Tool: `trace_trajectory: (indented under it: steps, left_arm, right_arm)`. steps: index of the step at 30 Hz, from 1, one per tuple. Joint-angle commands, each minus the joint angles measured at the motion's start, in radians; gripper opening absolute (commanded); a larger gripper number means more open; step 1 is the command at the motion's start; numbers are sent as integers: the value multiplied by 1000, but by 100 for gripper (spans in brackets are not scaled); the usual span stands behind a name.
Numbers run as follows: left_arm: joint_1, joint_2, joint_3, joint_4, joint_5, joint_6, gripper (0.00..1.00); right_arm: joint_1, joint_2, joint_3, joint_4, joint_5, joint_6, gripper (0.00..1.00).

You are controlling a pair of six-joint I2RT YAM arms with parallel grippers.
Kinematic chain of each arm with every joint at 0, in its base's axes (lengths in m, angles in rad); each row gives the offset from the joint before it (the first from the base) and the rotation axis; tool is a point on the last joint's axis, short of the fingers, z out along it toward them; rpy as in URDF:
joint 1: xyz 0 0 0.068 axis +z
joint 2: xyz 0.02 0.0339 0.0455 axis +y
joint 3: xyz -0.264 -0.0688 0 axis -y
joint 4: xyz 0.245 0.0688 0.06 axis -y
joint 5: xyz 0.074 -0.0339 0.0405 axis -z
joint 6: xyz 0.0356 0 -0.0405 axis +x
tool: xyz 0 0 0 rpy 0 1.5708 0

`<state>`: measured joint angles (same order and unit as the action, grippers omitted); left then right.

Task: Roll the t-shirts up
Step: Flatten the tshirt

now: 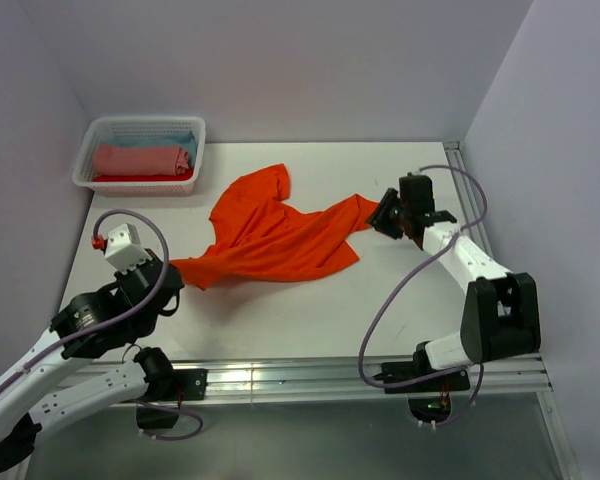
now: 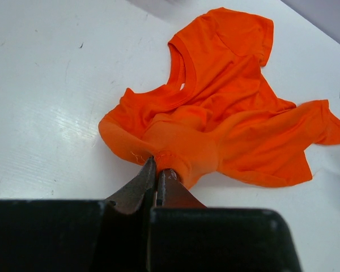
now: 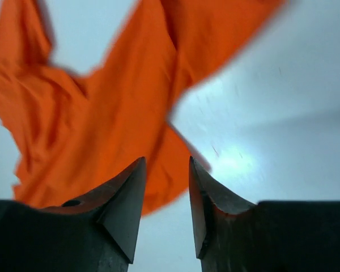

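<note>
A bright orange t-shirt [image 1: 280, 235] lies crumpled and stretched across the middle of the white table. My left gripper [image 1: 170, 272] is shut on its near-left corner, and the left wrist view shows the fingertips pinching a fold of the orange t-shirt [image 2: 226, 113] at my left gripper [image 2: 157, 165]. My right gripper [image 1: 385, 215] sits at the shirt's right end. In the right wrist view my right gripper [image 3: 167, 161] is open with nothing between its fingers, and the orange t-shirt [image 3: 102, 102] lies blurred just beyond the tips.
A white lattice basket [image 1: 145, 121] stands at the back left. It holds a salmon-pink cloth roll [image 1: 140, 160], a light blue one [image 1: 177, 140] and red cloth [image 1: 130, 178] beneath. Walls close in the table at the left, back and right.
</note>
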<state>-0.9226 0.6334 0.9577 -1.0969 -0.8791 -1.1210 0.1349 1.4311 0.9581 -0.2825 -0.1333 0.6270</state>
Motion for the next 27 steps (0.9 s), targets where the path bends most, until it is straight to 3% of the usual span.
trace_trajectory:
  steps: [1,4,12,27]
  left_arm:
    - [-1,22,9,49,9,56,0]
    - [-1,41,16,40,-3,55,0]
    - [-1,11,-4,58,5,63,0]
    - [-1,19,-10,71,15,78,0]
  right_arm:
    - [2,-106,-137,80,-63,-10,41]
    - [17,-121,-243,127,-121,29,46]
    - [106,-92,-349,210,-51,129,56]
    - [121,46,-348,315,41,279,51]
